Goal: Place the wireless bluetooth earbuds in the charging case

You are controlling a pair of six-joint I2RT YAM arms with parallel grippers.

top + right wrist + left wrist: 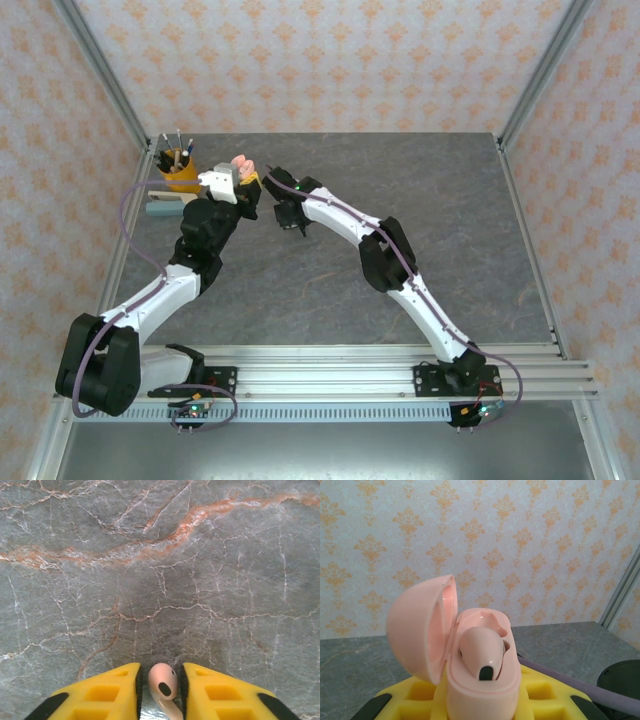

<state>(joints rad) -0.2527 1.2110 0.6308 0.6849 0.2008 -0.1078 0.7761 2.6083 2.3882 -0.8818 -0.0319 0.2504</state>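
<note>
A pale pink charging case (482,690) stands upright in my left gripper (481,702), which is shut on its body; the lid (420,625) hangs open to the left. One pale pink earbud (481,652) sits in the case. In the top view this gripper (232,182) holds the case (241,165) raised at the back left. A second pale pink earbud (163,681) lies on the grey table between the yellow fingers of my right gripper (161,692), stem toward the camera. Both pads sit just off its sides. The right gripper (289,222) points down just right of the left one.
A yellow cup of pens (180,170) stands at the back left, with a pale flat object (163,208) in front of it. Metal frame posts (105,85) and patterned walls ring the table. Grey marble surface (420,190) spreads right and forward.
</note>
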